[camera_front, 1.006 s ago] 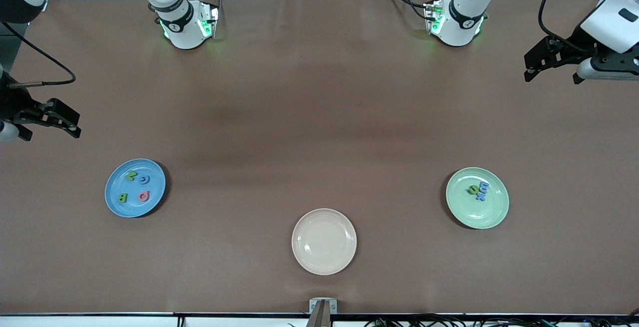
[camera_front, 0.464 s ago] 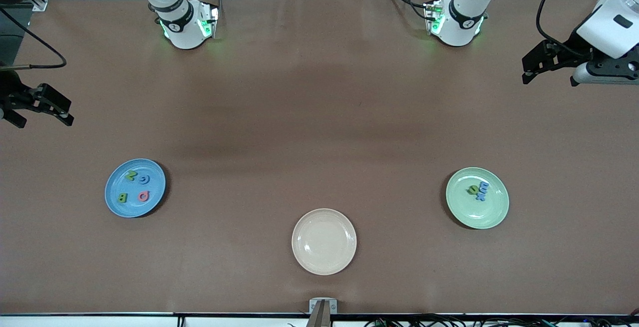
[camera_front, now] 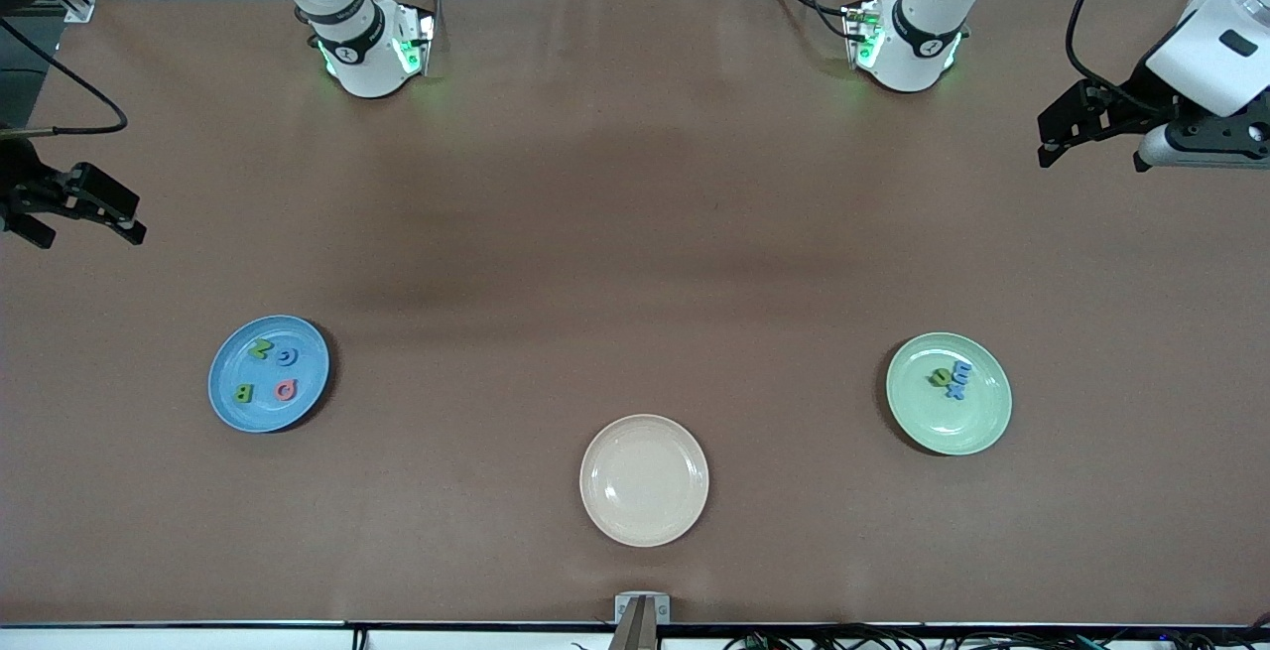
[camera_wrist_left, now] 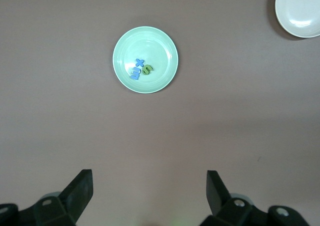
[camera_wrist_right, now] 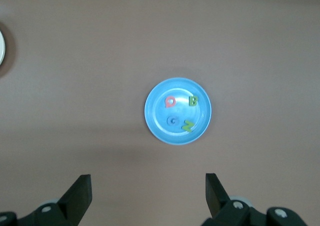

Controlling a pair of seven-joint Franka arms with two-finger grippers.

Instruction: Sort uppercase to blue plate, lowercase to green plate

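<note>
The blue plate (camera_front: 264,416) lies toward the right arm's end of the table and holds the uppercase letters: green N (camera_front: 261,349), blue G (camera_front: 288,357), green B (camera_front: 242,393) and pink-red P (camera_front: 285,390). The right wrist view shows this plate (camera_wrist_right: 156,122) too. The green plate (camera_front: 952,428) lies toward the left arm's end and holds the lowercase letters (camera_front: 951,378) in a tight cluster; it also shows in the left wrist view (camera_wrist_left: 161,44). My right gripper (camera_front: 84,231) is open and empty, high over its table end. My left gripper (camera_front: 1096,158) is open and empty over its end.
An empty cream plate (camera_front: 644,479) lies between the two plates, nearest the front camera. It shows at the edge of the left wrist view (camera_wrist_left: 300,8). The arm bases stand at the table's back edge.
My right gripper has drawn back a little toward its end of the table. My left gripper has shifted slightly. The plates and letters have not moved.
</note>
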